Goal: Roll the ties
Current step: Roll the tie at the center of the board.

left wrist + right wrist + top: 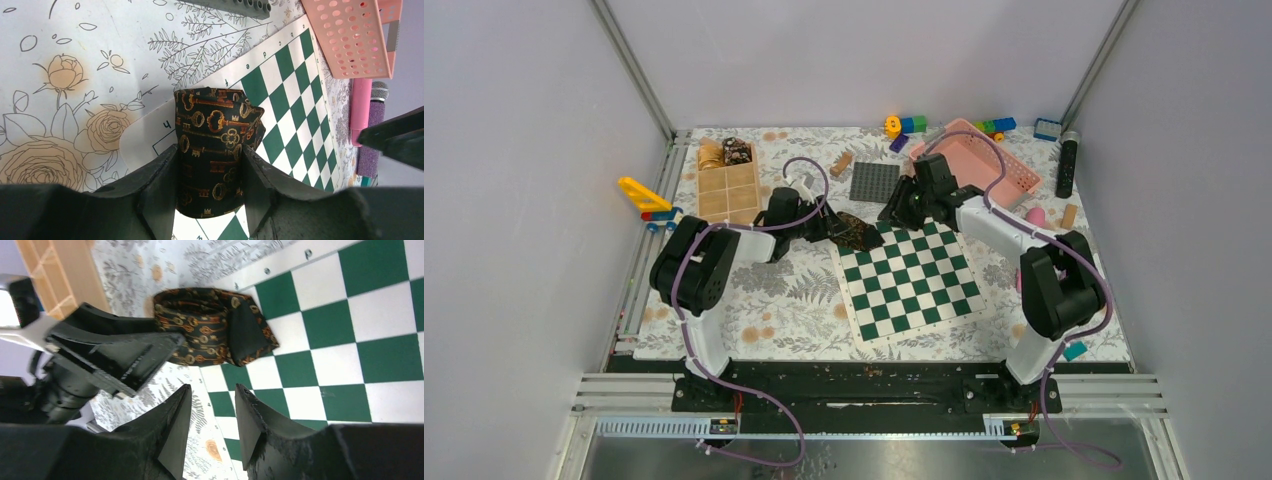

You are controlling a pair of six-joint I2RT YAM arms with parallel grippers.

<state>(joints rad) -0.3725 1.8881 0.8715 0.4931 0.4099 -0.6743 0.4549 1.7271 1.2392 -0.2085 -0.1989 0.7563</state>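
Your tie is black with a gold pattern of keys. It is bunched into a short, thick, loose bundle rather than a tight coil. In the right wrist view you can see folded layers lying over each other, with a plain dark triangular flap on the end that rests on the board. The bundle sits at the far left corner of the chessboard, partly on the board's white border and partly on the flowered table cover.

Your left gripper reaches in from the left side of the table and has the bundle between its fingers. Both inner faces lie against the sides of the cloth, so the jaws are clamped on the tie.

Your right arm stretches forward and to the left over the board, with the wrist bent down. Your right gripper hangs above the green and white squares near the bundle, without touching it. Its jaws stand a little apart with nothing between them, and you can see the board through the gap.
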